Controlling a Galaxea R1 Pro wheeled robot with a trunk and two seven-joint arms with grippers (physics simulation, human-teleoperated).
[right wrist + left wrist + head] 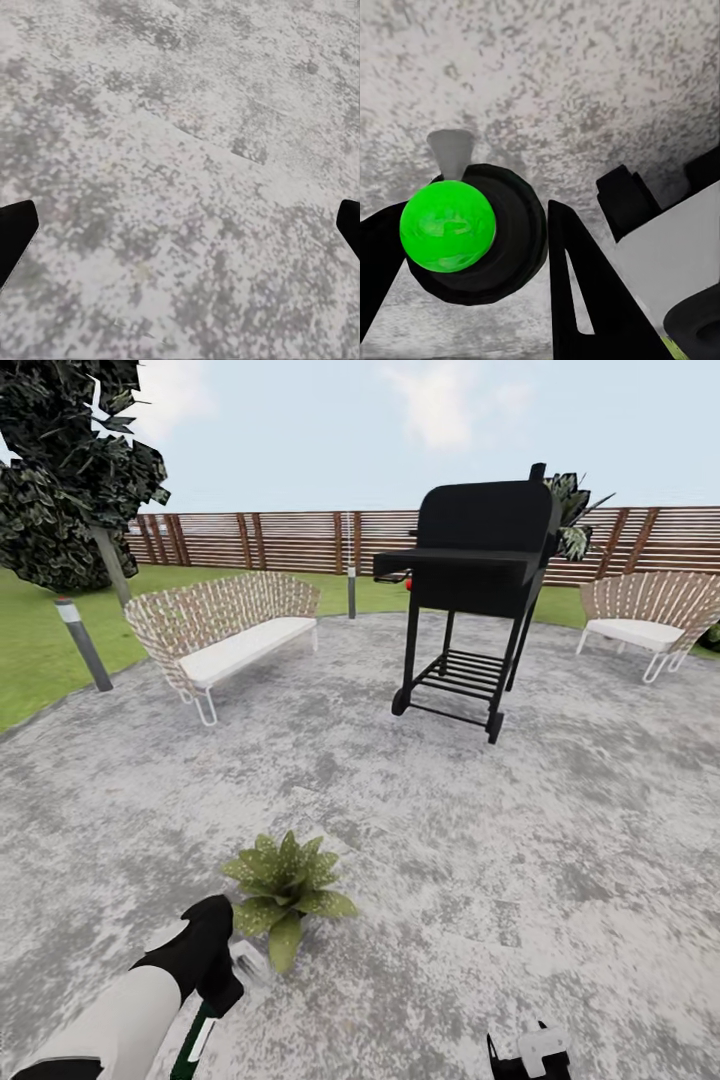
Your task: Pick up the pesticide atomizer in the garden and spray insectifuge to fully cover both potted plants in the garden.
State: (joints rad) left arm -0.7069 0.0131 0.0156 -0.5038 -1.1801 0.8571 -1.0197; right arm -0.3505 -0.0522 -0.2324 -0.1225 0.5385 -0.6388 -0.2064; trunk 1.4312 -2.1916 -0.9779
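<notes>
A potted plant (285,890), a rosette of speckled pointed leaves, stands on the grey mottled patio (450,840) near the bottom of the head view. Just left of it, my left gripper (208,958) is shut on the pesticide atomizer (201,1036). Its dark-green body with a pale label hangs below the hand, and its white trigger head (247,963) points toward the plant. The left wrist view sees the bottle end-on as a black round shape behind a bright green ball (448,223), between the black fingers (585,300). My right gripper (180,225) hangs open over bare patio. The second potted plant is out of view.
A black wheeled grill (480,590) stands mid-patio ahead. A wicker sofa with a white cushion (225,630) is at the left and a wicker chair (650,620) at the right. A bollard lamp (82,642), a tree (70,470), lawn and the slatted fence (280,540) ring the patio.
</notes>
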